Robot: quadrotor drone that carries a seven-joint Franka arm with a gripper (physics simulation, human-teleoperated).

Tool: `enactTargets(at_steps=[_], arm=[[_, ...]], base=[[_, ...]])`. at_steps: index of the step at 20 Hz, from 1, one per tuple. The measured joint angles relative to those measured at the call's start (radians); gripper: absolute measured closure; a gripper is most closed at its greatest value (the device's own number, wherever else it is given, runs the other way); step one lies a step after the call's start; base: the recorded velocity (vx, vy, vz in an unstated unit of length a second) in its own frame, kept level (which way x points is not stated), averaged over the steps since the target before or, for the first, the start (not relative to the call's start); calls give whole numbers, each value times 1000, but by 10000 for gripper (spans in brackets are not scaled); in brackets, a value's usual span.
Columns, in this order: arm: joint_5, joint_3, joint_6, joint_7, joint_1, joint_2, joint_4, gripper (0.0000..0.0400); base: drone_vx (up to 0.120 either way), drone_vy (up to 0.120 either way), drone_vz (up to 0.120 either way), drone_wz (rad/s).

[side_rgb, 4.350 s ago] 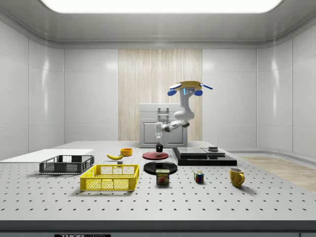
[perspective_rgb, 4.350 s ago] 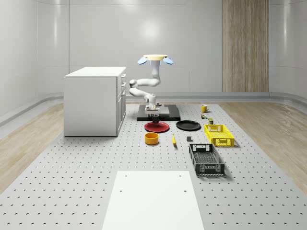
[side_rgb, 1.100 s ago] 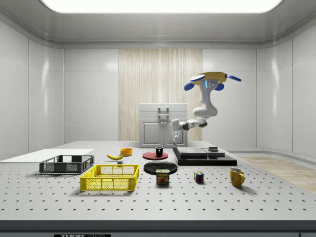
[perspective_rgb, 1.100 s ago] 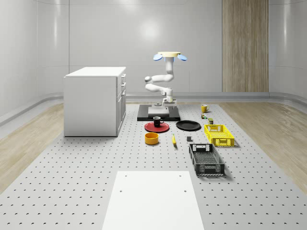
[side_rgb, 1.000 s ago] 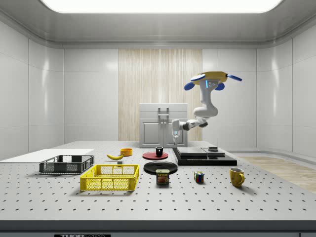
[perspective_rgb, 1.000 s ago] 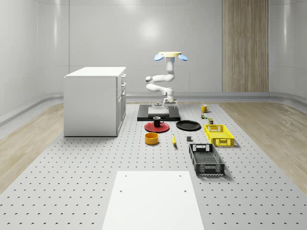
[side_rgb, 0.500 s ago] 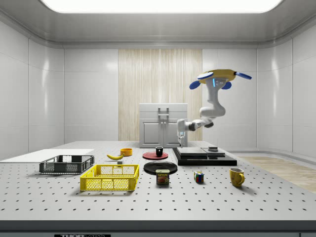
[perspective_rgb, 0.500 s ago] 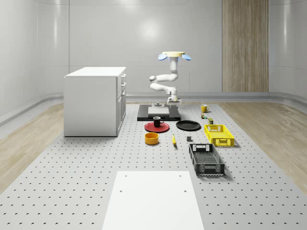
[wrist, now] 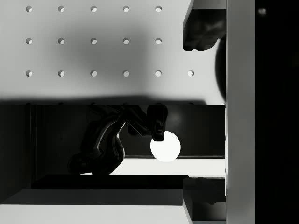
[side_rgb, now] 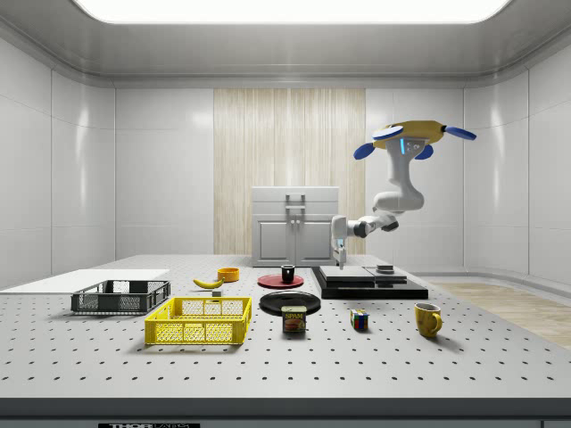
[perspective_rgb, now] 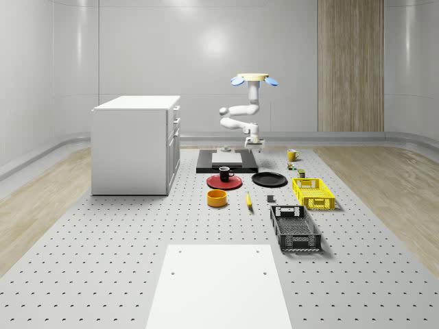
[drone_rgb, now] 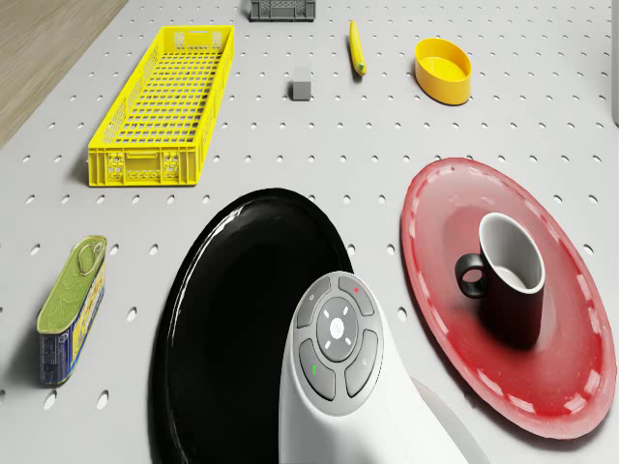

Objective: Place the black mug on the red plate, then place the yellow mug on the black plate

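Observation:
The black mug (perspective_rgb: 225, 174) (drone_rgb: 513, 280) stands upright on the red plate (perspective_rgb: 224, 183) (drone_rgb: 445, 213), free of any grip. Beside the red plate lies the black plate (perspective_rgb: 269, 179) (drone_rgb: 242, 319), bare. The yellow mug (perspective_rgb: 292, 155) (side_rgb: 428, 319) stands on the table toward the whole-scene view's right. My drone (perspective_rgb: 252, 79) (side_rgb: 415, 138) hovers above the black platform's (perspective_rgb: 226, 163) right end. My gripper (perspective_rgb: 254, 142) (side_rgb: 340, 261) (wrist: 201, 109) hangs open and empty over the platform's edge, between the two mugs.
A white cabinet (perspective_rgb: 134, 144) stands at the whole-scene view's left. On the table are a yellow bowl (perspective_rgb: 217, 198), a banana (perspective_rgb: 248, 199), a yellow crate (perspective_rgb: 313, 193), a black crate (perspective_rgb: 295, 227), a can (side_rgb: 294, 319) and a colour cube (side_rgb: 359, 320).
Earlier the gripper was down at the black mug on the red plate. Over the last second the drone and arm have drifted toward the whole-scene view's right, the gripper staying open.

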Motion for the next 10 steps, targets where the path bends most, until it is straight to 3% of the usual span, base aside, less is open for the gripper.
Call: enactTargets(at_steps=[2,10], arm=[[0,0,0,0,0,0,0,0],[-1,0,-1,-1,1,1,0,0]], base=[[-120,120,0,0],[0,120,0,0]])
